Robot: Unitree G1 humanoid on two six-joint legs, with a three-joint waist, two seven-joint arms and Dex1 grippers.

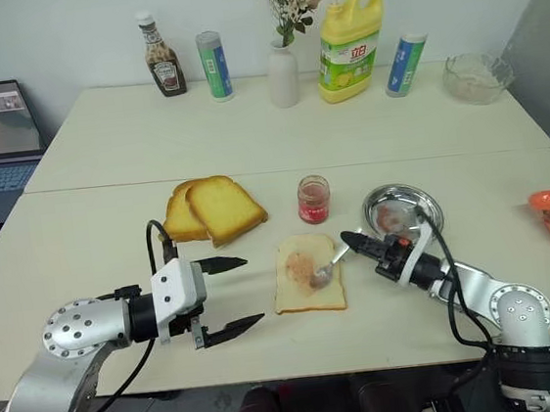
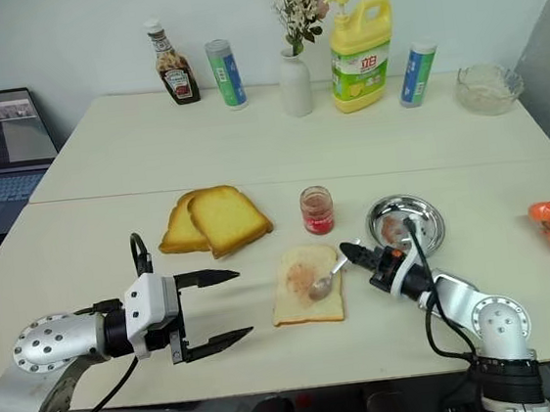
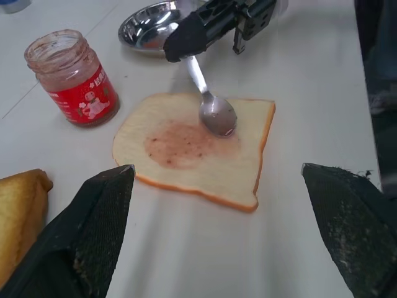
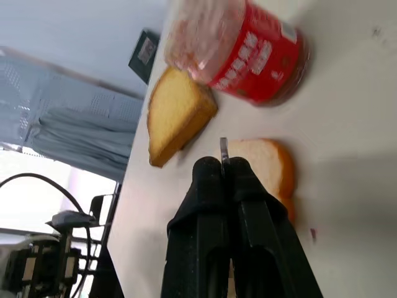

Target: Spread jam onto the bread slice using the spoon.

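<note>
So my right end effector (image 1: 353, 242) has its two black fingers pinched tight on the slim handle of the small shiny silver spoon (image 1: 325, 270), bowl resting on the pale square bread slice with the thin tan crust (image 1: 308, 273). There's a pinkish jam smear (image 3: 180, 144) across the middle of the slice, just beside the spoon bowl. The small clear glass jar with the red label (image 1: 314, 200) sits open on the cream table (image 1: 91, 235) just behind the bread, round steel dish (image 1: 403, 208) to its right. My left end effector (image 1: 227, 297) hangs spread wide left of the slice, gripping nothing.
</note>
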